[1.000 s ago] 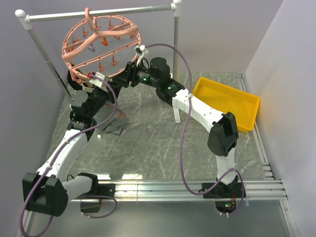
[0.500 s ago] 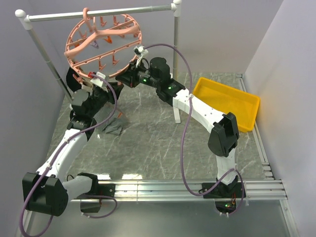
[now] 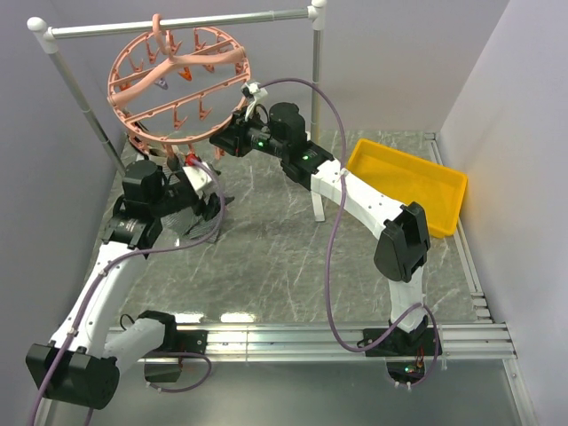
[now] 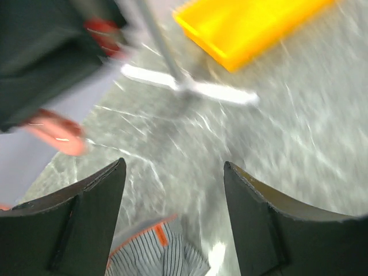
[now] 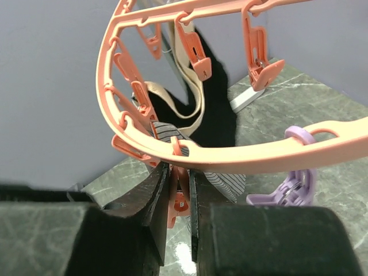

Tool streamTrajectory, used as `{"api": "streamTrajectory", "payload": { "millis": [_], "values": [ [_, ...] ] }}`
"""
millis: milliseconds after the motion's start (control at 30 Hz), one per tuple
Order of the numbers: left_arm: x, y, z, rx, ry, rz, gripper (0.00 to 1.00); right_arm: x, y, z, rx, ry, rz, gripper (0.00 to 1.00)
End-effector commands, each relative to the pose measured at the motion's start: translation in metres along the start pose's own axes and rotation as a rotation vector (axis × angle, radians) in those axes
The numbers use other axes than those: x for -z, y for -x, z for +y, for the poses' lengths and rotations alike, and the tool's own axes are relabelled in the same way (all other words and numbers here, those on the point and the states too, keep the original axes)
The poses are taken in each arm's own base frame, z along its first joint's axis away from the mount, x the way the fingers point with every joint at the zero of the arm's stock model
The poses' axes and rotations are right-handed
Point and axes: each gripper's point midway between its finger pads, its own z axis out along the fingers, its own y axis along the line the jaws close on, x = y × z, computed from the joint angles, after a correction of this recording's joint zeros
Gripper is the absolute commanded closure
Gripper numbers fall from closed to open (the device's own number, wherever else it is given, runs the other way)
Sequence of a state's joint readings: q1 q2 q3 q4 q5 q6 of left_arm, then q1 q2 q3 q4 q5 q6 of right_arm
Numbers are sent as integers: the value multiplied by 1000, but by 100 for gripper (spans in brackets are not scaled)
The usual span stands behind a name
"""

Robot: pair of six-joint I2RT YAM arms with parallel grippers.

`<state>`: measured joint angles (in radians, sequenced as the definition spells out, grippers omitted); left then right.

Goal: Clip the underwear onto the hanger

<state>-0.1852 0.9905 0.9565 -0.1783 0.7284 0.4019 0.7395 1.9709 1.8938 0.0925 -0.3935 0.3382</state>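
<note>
The hanger, a round salmon-pink ring with dangling clips, hangs from the rail at the back left. My right gripper sits under its near rim, shut on one pink clip. The underwear, grey-striped with an orange-edged band, is low at the left. Its top corner reaches up beside a clip on the near rim; I cannot tell if it is pinched there. Just above it my left gripper stands open, nothing between its fingers.
A grey metal rail carries the ring; its right post stands on a white foot mid-table. A yellow tray lies at the right. A purple clip hangs off the ring by my right gripper.
My left gripper opened, let go of the underwear, and that arm drew back and down. My right gripper closed on a clip. The ring swung a little to the left.
</note>
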Motion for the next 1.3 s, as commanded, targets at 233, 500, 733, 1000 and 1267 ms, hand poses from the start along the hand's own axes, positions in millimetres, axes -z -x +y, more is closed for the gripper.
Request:
{"api": "streamTrajectory", "payload": {
  "millis": [233,500,733,1000,1267],
  "values": [
    [19,-92,-46,-337,-311,411,26,14,45,12,37,-14,-90,100],
    [-14,-132,-54,-453,-372,659,13,13,45,14,43,-23,-84,100],
    [-29,-149,-28,-532,-377,808,11,14,42,11,51,-32,-75,100],
    [-56,-163,-11,-526,-386,921,11,14,41,11,51,-33,-71,100],
    [-68,-185,1,-522,-393,1030,5,16,43,13,53,-32,-74,100]
  ]
}}
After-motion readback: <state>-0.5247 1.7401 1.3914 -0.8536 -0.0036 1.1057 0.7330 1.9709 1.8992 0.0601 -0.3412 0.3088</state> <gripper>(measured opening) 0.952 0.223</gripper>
